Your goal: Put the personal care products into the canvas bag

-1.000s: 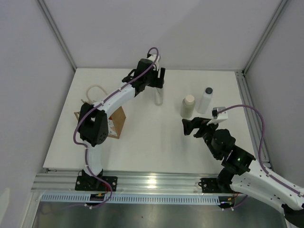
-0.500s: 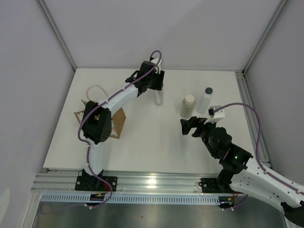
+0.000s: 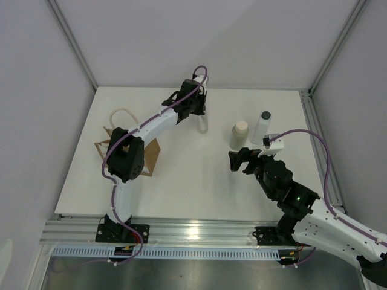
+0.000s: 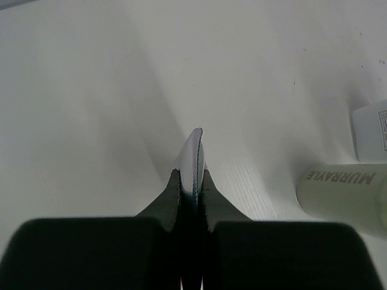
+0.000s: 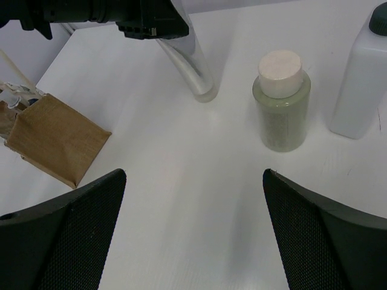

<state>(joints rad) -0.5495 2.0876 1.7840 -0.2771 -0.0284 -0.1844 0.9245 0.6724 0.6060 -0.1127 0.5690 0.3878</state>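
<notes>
My left gripper (image 3: 198, 110) is at the far middle of the table, shut on the flat top edge of the grey-white squeeze tube (image 3: 203, 122), which stands on its cap. In the left wrist view the tube's thin seam (image 4: 195, 158) is pinched between the fingers (image 4: 172, 196). A cream bottle (image 3: 239, 134) and a translucent white bottle with a dark cap (image 3: 262, 127) stand to the right of it. My right gripper (image 3: 240, 161) hovers open just in front of the cream bottle (image 5: 281, 110), with nothing between its fingers. The canvas bag (image 3: 149, 154) sits at the left, partly behind my left arm.
The bag's cream rope handle (image 3: 118, 114) loops out toward the far edge of the table. In the right wrist view the bag (image 5: 57, 140) lies to the left and the tube (image 5: 195, 75) leans under the left gripper (image 5: 142, 18). An aluminium rail (image 3: 314, 130) runs along the table's right side.
My left gripper has closed on the top of the squeeze tube. The right gripper has crept slightly left and forward, staying open.
</notes>
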